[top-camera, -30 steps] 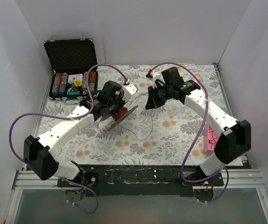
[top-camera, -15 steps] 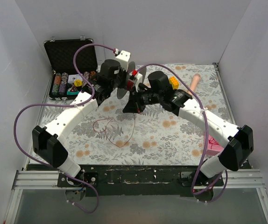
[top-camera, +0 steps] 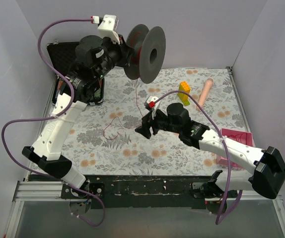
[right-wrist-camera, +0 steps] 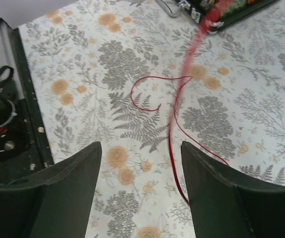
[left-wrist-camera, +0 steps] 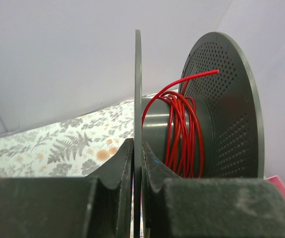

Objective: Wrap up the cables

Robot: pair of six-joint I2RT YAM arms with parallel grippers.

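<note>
Over the middle of the flowered surface [top-camera: 182,144] the right pincer [right-wrist-camera: 140,148] hangs low with its jaws spread wide and the thin red cable between them. Just beyond it the thin red cable [right-wrist-camera: 171,130] lies in loose loops on the surface, one strand rising toward the left pincer. There, high above the middle, the left pincer [left-wrist-camera: 137,148] is clenched on one flange of a grey spool [top-camera: 150,54] whose core carries several turns of the cable. An open case [top-camera: 63,52] stands in the far left corner.
</note>
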